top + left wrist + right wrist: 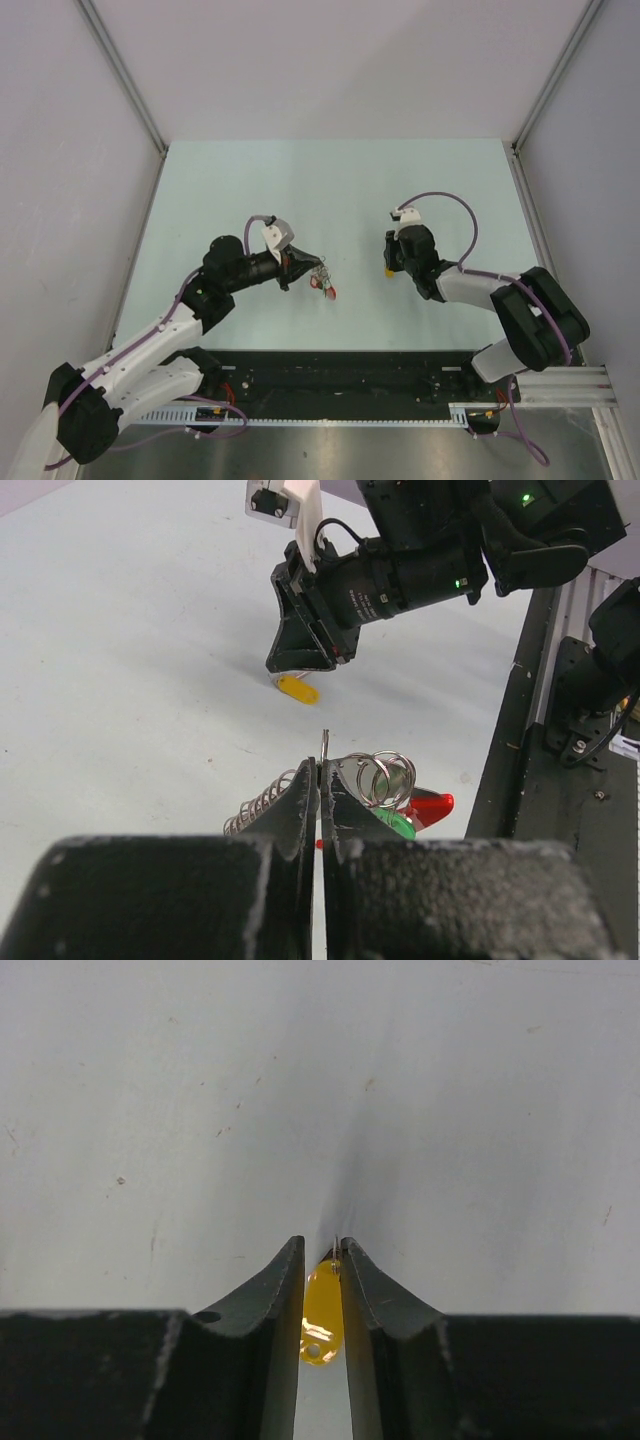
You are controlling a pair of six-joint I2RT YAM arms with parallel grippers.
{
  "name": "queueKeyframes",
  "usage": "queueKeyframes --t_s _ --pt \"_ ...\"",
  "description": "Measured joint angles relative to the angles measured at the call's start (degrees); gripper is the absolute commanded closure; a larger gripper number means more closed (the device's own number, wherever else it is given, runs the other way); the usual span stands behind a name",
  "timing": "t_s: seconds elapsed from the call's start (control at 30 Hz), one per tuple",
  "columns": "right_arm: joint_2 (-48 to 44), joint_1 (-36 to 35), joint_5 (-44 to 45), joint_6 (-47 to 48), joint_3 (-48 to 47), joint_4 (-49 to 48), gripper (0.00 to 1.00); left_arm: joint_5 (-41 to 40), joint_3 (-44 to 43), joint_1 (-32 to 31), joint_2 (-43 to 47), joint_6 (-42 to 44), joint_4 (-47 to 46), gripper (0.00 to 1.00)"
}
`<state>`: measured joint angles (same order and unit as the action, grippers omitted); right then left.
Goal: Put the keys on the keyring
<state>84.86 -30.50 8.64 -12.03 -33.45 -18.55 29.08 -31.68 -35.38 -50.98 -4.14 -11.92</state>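
Two of 3 look threaded: red key [432, 805], green key [400, 825] hang at ring [385, 778], centre-left. L gripper [320, 770] clamped on ring. Yellow key [321, 1310] flat on table [250, 180], right of centre. R gripper [322, 1255] jaws narrow astride it, grip unconfirmed. Left to do: lift + thread yellow key.

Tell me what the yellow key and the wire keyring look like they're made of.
Yellow key: the head looks like glossy plastic, bright, smooth and slightly translucent. Keyring: probably bare metal wire, thin silvery coils with sharp glints; which metal can't be told.
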Motion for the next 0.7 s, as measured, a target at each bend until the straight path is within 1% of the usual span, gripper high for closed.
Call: queueKeyframes --t_s 0.43,0.7 --pt "2.4 -0.4 1.1 -0.6 0.0 0.2 0.77 0.0 0.0 0.1 -0.1 0.0 0.0 1.0" --pt "3.1 -1.8 2.2 -0.6 0.0 0.7 0.81 0.2 0.0 0.2 -0.5 -0.4 0.0 1.0"
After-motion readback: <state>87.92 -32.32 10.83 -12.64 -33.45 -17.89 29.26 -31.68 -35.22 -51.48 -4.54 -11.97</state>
